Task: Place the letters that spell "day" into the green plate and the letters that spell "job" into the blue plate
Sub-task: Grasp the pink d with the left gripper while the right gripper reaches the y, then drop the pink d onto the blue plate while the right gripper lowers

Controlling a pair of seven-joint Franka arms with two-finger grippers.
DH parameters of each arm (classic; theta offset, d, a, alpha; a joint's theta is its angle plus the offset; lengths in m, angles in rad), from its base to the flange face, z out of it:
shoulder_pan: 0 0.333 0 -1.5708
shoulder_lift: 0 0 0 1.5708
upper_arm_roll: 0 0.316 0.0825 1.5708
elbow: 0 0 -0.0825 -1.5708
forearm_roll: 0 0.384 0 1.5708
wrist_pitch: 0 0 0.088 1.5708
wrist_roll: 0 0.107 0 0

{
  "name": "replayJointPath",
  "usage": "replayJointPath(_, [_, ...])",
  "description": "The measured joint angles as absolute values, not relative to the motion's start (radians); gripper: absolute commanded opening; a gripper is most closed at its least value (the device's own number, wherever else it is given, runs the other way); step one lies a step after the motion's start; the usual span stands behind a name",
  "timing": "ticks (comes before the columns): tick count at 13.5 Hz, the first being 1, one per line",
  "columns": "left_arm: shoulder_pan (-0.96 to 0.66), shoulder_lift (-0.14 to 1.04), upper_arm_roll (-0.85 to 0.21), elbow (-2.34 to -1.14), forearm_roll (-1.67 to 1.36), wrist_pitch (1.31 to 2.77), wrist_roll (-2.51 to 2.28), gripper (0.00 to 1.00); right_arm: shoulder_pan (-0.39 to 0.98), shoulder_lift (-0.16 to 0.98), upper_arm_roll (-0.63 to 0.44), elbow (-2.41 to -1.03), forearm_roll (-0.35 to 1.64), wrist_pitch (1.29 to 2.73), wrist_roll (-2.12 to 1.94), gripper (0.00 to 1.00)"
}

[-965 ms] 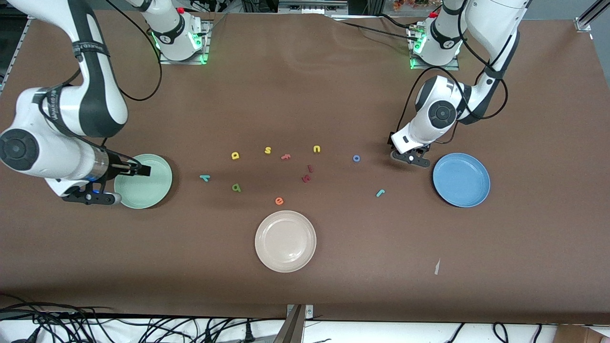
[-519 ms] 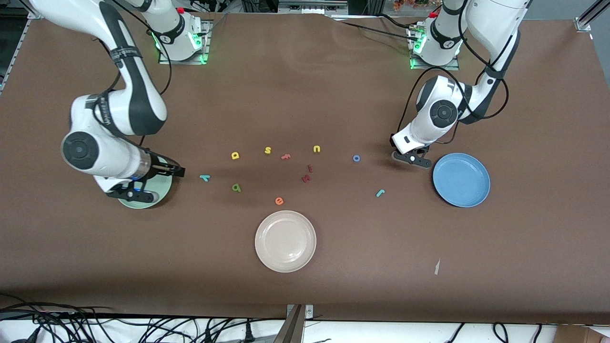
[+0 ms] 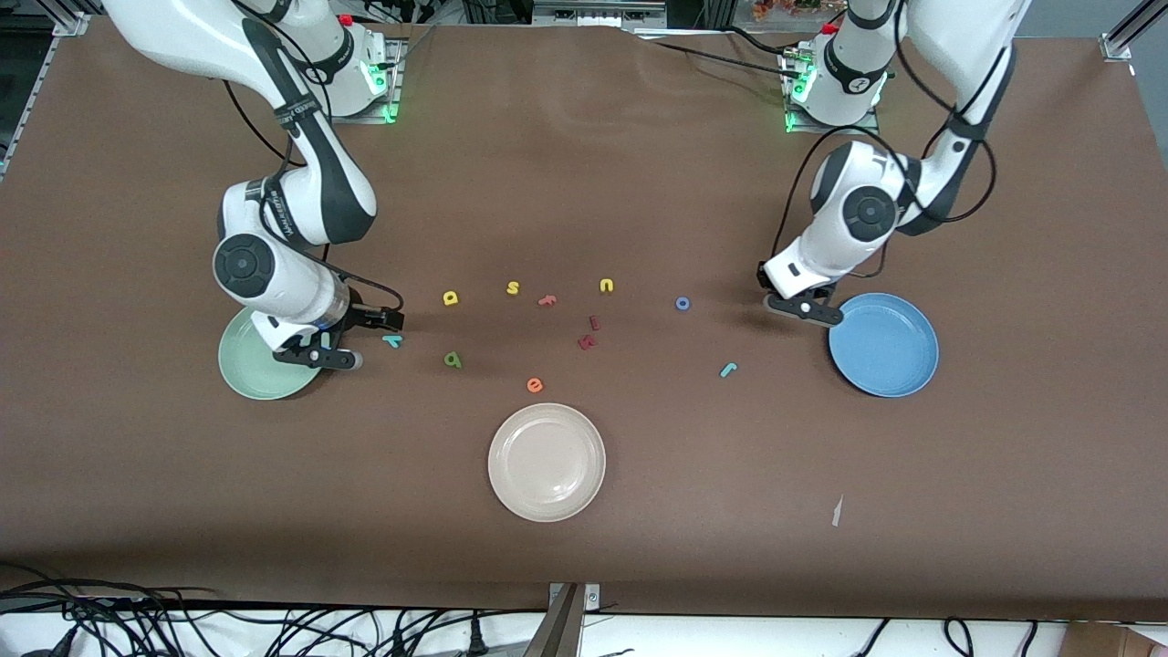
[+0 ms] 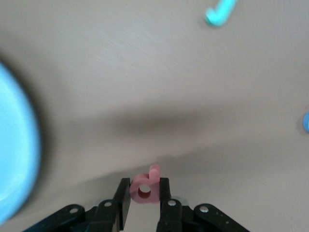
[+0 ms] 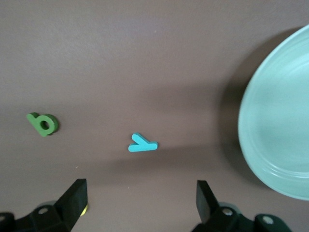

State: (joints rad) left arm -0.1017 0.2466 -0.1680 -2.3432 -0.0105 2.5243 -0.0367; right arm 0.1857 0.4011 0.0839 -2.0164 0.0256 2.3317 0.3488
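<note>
All three plates are empty. The left gripper (image 4: 145, 205) grasps the salmon-red foam letter "b" (image 4: 145, 187) just beside the round blue plate (image 3: 883, 344). The right gripper (image 5: 140, 203), fingers spread, hovers near the teal "y" (image 5: 142, 143), by the mint-green plate (image 3: 246, 376). Eleven letters remain on the table.

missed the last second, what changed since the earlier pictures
The right gripper, open, swung off the green plate toward the teal y. The left gripper shut on the pink letter and edged toward the blue plate. Plates and loose letters stayed put.
</note>
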Motion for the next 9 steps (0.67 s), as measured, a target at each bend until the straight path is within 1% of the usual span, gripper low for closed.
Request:
replayJointPath(1, [-0.066, 0.207, -0.167, -2.341, -0.010, 2.499, 0.007, 0.06, 0.186, 0.401, 0.085, -2.055, 0.025, 2.393, 0.348, 1.00])
replayJointPath(2, [-0.029, 0.175, -0.165, -2.342, -0.010, 2.481, 0.062, 0.09, 0.186, 0.402, 0.085, -2.094, 0.025, 2.455, 0.347, 1.00])
replayJointPath(3, [0.007, 0.153, -0.161, -2.343, -0.010, 2.469, 0.120, 0.20, 0.187, 0.403, 0.086, -2.127, 0.024, 2.506, 0.342, 1.00])
replayJointPath(5, [0.059, 0.145, -0.156, -2.350, -0.010, 2.465, 0.210, 0.52, 0.196, 0.411, 0.088, -2.162, 0.023, 2.550, 0.314, 1.00])
replayJointPath(6, [0.069, 0.150, -0.155, -2.355, -0.010, 2.465, 0.230, 0.59, 0.203, 0.419, 0.088, -2.166, 0.022, 2.553, 0.290, 1.00])
replayJointPath(9, [0.067, 0.160, -0.161, -2.359, -0.006, 2.469, 0.240, 0.63, 0.211, 0.447, 0.087, -2.166, 0.009, 2.562, 0.173, 1.00])
